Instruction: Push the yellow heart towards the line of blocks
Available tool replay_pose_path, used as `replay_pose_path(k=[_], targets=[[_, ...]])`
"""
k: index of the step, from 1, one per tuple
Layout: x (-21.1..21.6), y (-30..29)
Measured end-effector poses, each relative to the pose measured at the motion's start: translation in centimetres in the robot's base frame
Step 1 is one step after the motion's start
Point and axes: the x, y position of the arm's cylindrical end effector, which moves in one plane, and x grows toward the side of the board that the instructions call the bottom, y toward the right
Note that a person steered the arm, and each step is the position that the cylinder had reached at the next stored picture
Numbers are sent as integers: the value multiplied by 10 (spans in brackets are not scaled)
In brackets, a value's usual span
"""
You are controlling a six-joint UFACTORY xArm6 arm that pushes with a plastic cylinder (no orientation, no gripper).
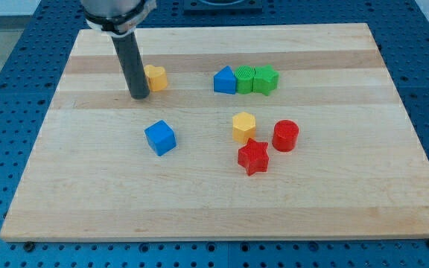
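**Tip sitting at the yellow heart's left side**

My tip [138,96] is resting on the wooden board [334,201] in the upper left part of the view, and the yellow heart [156,77] is lying just beside it on the view's right, slightly toward the view's top. The rod is overlapping the heart's left edge, so contact appears likely, though I cannot tell for certain. There is no claw on this arm, only the straight dark rod, so nothing is being clenched or grasped.

Moving rightward, a blue cube [160,138] is sitting alone below the heart, well apart from it. Further right, level with the heart, a line of three blocks is standing: a blue block with a pointed top [225,80], then a green block [244,79] touching it, then a second green block [265,80] touching that one. Bare board is lying between the heart and the line's blue end, with nothing standing in the way.

Below the line, a yellow hexagonal block [243,126] is sitting near a red star [253,156], and a red cylinder [285,135] is standing just beside both on the view's right.
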Motion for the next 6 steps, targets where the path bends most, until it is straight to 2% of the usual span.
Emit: replay_pose_path(k=[2, 6], targets=[[-26, -14], [-18, 51]])
